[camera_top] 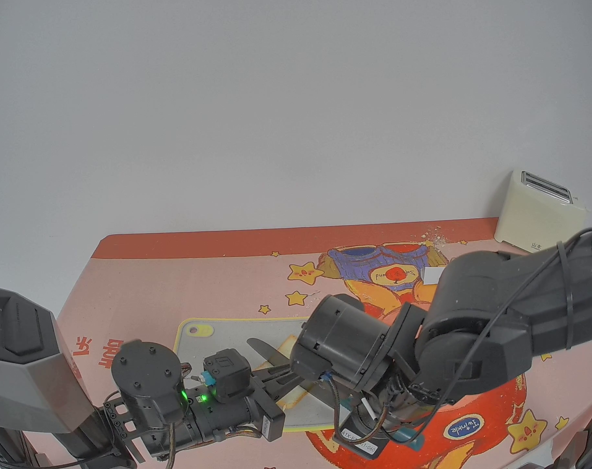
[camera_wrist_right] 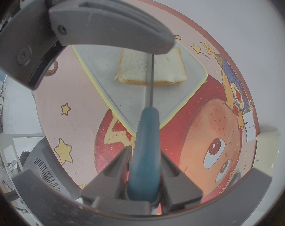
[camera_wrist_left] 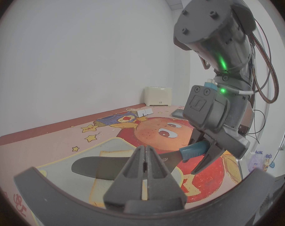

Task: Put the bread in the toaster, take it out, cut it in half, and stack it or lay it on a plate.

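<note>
Plain white wall behind a cartoon-printed table mat, with the toaster at its far right corner. From the head, I see both arms held low, meeting over the grey cutting board.

From the left wrist, the left gripper has its jaws pressed together on nothing. The knife runs just beyond their tips, across the bread.

From the right wrist, the right gripper is clamped on the knife's teal handle. The blade stands edge-down over the slice's middle, ahead of the jaws.

I judge the bread soft, light and easily squashed, so I'd pin it gently near one edge, clear of the blade.
</note>
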